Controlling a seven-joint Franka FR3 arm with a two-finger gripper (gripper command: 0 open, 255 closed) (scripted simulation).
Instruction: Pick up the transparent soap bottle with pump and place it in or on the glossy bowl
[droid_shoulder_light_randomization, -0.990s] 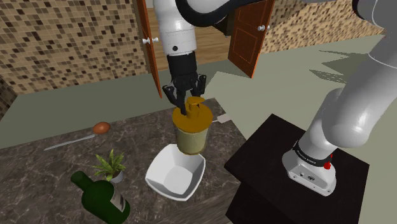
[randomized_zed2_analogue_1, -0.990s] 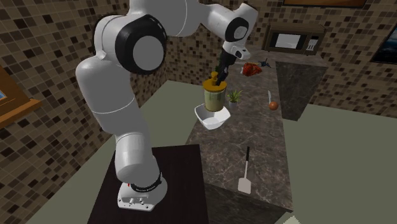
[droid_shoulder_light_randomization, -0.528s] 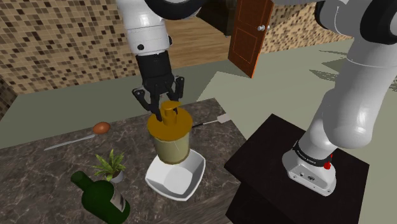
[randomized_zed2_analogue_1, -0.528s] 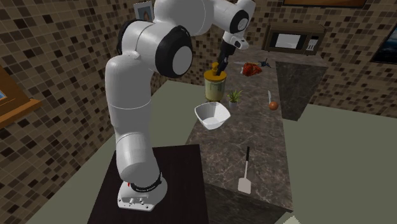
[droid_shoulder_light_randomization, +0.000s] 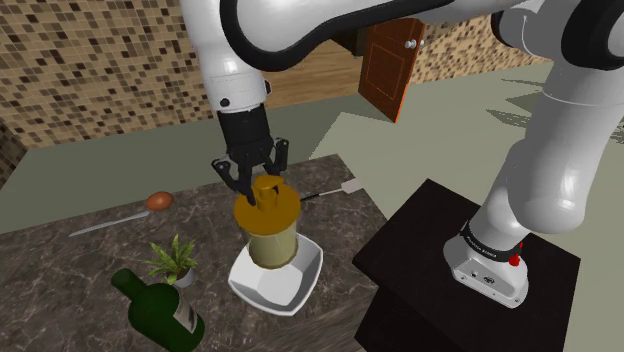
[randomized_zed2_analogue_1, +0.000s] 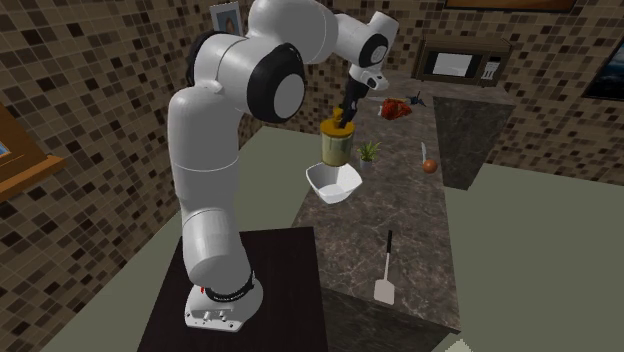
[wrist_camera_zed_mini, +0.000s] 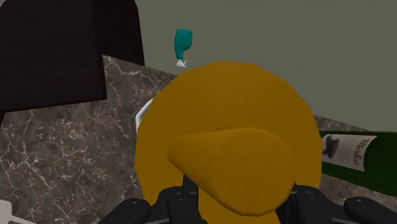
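Fingers (droid_shoulder_light_randomization: 228, 174) pinch the amber pump top, so the soap bottle (droid_shoulder_light_randomization: 268, 228) hangs over the white bowl (droid_shoulder_light_randomization: 298, 284). Slim grip, tall load: let go off-centre and it likely tips over the rim, toward the potted plant (droid_shoulder_light_randomization: 172, 258) or green wine bottle (droid_shoulder_light_randomization: 160, 312) on the surface (droid_shoulder_light_randomization: 60, 270) beyond.

One bench (droid_shoulder_light_randomization: 60, 285) carries these items, among others: one amber-capped pump bottle (droid_shoulder_light_randomization: 268, 228), one white bowl (droid_shoulder_light_randomization: 302, 284), one green wine bottle (droid_shoulder_light_randomization: 160, 312), one potted plant (droid_shoulder_light_randomization: 174, 260), one spatula (droid_shoulder_light_randomization: 349, 186), one long-handled spoon (droid_shoulder_light_randomization: 158, 201).
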